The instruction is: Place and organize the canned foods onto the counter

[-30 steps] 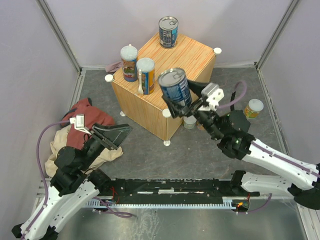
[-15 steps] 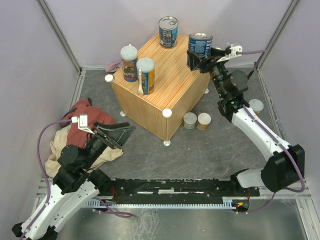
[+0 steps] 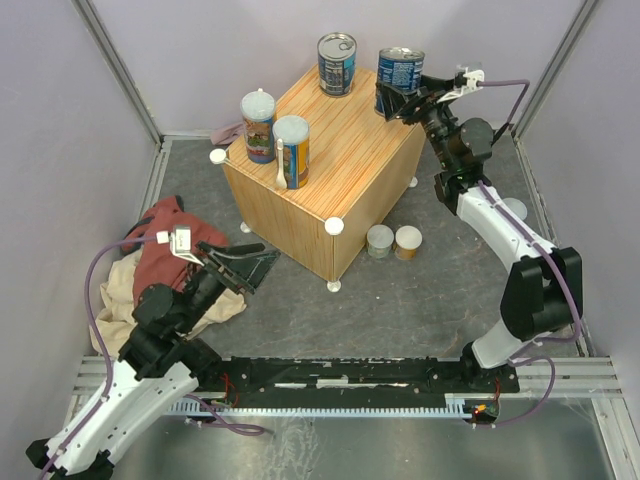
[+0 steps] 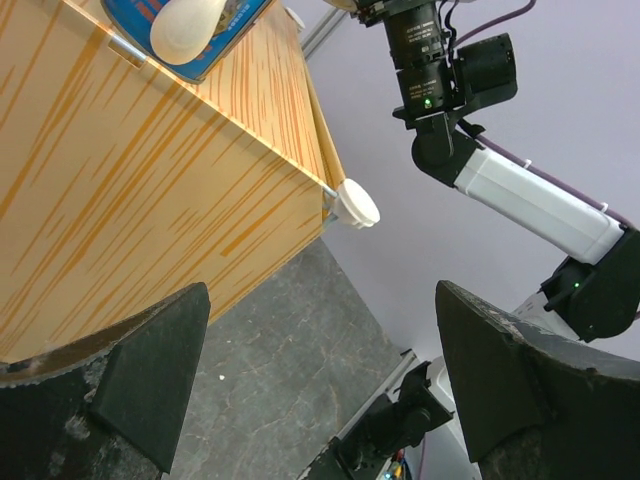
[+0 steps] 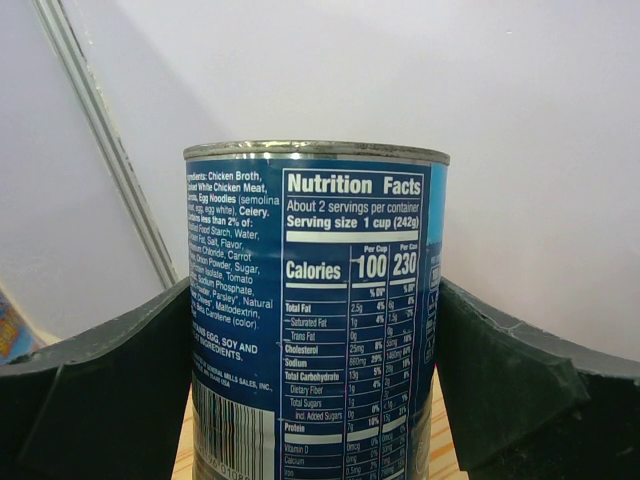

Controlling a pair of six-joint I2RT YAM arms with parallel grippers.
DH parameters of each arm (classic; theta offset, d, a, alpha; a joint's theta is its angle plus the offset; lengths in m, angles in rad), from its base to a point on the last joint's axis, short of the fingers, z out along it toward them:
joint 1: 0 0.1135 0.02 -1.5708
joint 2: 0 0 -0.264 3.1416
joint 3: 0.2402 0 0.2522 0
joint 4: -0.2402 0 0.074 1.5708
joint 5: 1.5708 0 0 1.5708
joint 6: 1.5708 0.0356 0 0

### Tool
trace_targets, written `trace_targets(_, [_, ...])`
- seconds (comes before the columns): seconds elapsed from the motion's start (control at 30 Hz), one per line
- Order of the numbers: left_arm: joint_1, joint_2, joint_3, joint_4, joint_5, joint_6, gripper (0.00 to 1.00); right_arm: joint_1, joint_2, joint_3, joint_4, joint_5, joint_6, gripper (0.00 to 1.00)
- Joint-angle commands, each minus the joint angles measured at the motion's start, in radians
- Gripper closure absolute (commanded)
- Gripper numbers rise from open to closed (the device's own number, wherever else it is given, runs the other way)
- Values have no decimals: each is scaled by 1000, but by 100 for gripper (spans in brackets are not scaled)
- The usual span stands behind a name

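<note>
Right gripper (image 3: 398,102): fingers (image 5: 100,400) pinch the upright blue can (image 3: 401,68) from both sides, at far right corner of counter (image 3: 350,140). Contact with the wood can't be made out.

Second blue can (image 3: 337,63) stands on far corner. Two tall cans (image 3: 258,125) on left edge. Two short cans (image 3: 380,241) low beside counter's right face.

Left gripper (image 3: 245,265): fingers spread, empty, beside red cloth (image 3: 165,215).

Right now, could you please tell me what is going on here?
The right gripper grips a blue-labelled metal can at the far right corner of the light wood-grain box. Another blue can and two taller orange-and-blue cans stand on top. Two short pale-lidded cans wait on the grey floor; the left gripper hangs open, empty.
</note>
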Motion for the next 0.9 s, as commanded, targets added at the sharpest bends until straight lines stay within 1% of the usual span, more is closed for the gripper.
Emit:
trace_targets(0.0, [-3,1,-8,86,-32,71,1,-28,12,107,286,-41,12,57])
trace_targets(0.23, [-3,-26,-43,123,-61,84,1,-42,84,128,325,-70,-9,56])
trace_targets(0.57, [-3,-49,-82,145,-80,92,1,-52,117,93,357,-85,-47,53])
trace_targets(0.7, [-3,-46,-83,147,-79,98,1,-52,110,48,373,-78,-54,51])
trace_targets(0.87, [-3,-52,-78,138,-79,104,1,-52,114,1,400,-63,-42,45])
